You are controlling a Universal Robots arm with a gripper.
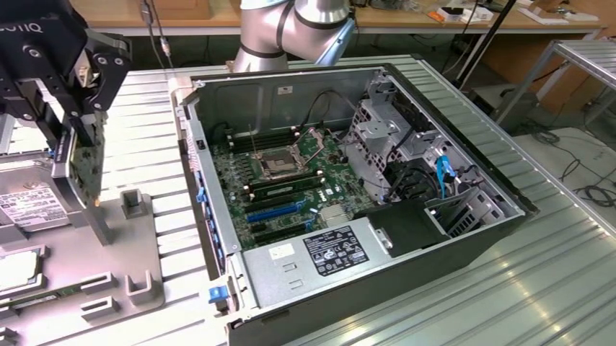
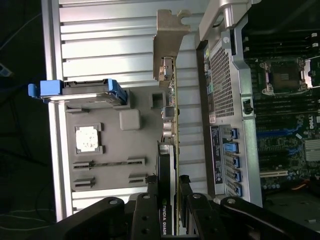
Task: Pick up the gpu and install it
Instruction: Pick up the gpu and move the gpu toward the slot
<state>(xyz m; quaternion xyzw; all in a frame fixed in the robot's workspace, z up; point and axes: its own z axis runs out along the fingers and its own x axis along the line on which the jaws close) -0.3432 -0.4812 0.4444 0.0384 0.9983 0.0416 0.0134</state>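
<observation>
The hand (image 1: 66,124) (image 2: 167,186) is clamped narrow on the gpu (image 1: 73,176) (image 2: 166,160), which it holds on edge between its fingers (image 2: 148,200). The silvery bracket (image 2: 170,35) is at the card's far end. Directly beneath lies the grey parts tray (image 1: 144,238). Beside the hand, the open computer case (image 1: 462,249) rests on the slatted tabletop (image 1: 539,288).

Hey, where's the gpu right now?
The gpu is at the exterior view's left, held on edge in the gripper over the grey parts tray, beside and outside the open computer case.
</observation>
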